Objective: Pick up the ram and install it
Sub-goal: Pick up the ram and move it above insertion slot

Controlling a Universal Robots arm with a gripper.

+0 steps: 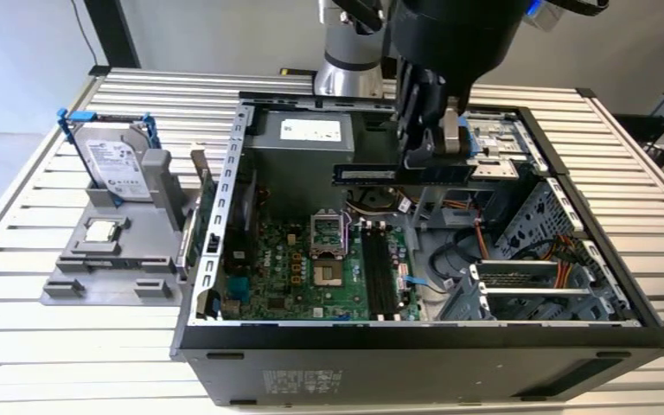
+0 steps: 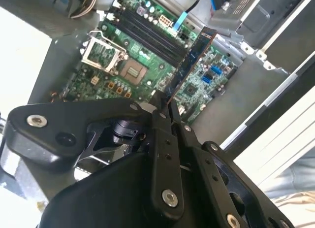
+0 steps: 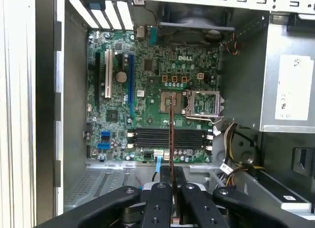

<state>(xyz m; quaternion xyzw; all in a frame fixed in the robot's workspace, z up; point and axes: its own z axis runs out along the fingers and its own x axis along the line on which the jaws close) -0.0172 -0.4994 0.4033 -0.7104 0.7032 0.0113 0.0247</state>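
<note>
We see the gripper (image 1: 422, 166) clamped on the middle of the ram (image 1: 367, 175), which hangs in the air above the motherboard (image 1: 297, 259) inside the open computer case (image 1: 424, 354).

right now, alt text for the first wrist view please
The tool grips the ram edge-on over an open computer case, above the green motherboard. Seen this way, the ram runs crosswise to the dark memory slots.
</note>
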